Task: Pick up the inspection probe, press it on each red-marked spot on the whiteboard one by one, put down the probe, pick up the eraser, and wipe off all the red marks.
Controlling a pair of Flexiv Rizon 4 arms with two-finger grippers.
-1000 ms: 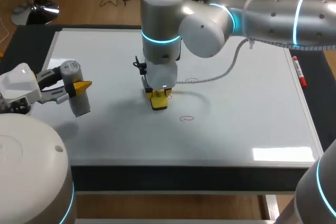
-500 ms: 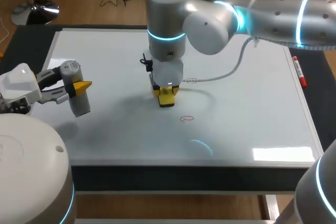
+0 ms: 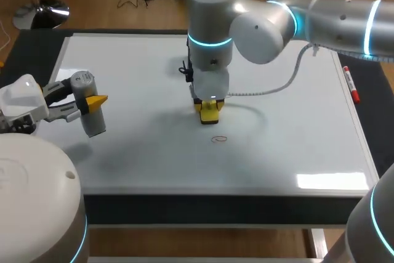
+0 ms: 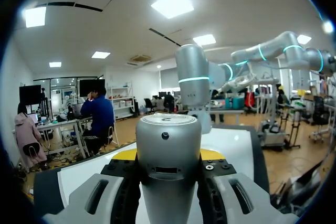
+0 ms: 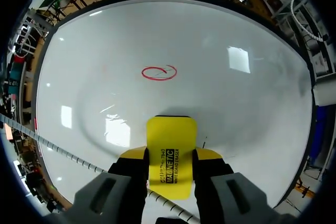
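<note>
Right pincer (image 3: 209, 110) (image 5: 170, 154): clamped on the yellow eraser (image 3: 209, 114) (image 5: 171, 132), one yellow tip on each side and the eraser sticking out ahead of them. It points straight down near the middle of the whiteboard (image 3: 295, 121) (image 5: 236, 108). The eraser's free end is down at the board surface, but I can't confirm contact from either view.

Red mark (image 3: 219, 139) (image 5: 158, 72): a small oval outline, intact, just ahead of the eraser and apart from it, with bare board between them. In the head view it sits just on the near side of the eraser.

Right arm (image 3: 308, 20): comes in from the right corner, with its wrist column vertical above the eraser. A grey coiled cable (image 3: 277, 84) (image 5: 52, 148) hangs from the arm back toward the wrist, above the board.

Left pincer (image 3: 92, 101) (image 4: 168, 157): closed on the inspection probe (image 3: 86, 106) (image 4: 168, 140), a grey cylinder gripped around its body with a yellow tip on either side. The probe is slightly tilted and held clear of the surface at the left part of the whiteboard, well apart from the eraser and the mark.

A red marker pen (image 3: 350, 84) lies on the dark bench (image 3: 24, 47), just beside the whiteboard's right edge.
</note>
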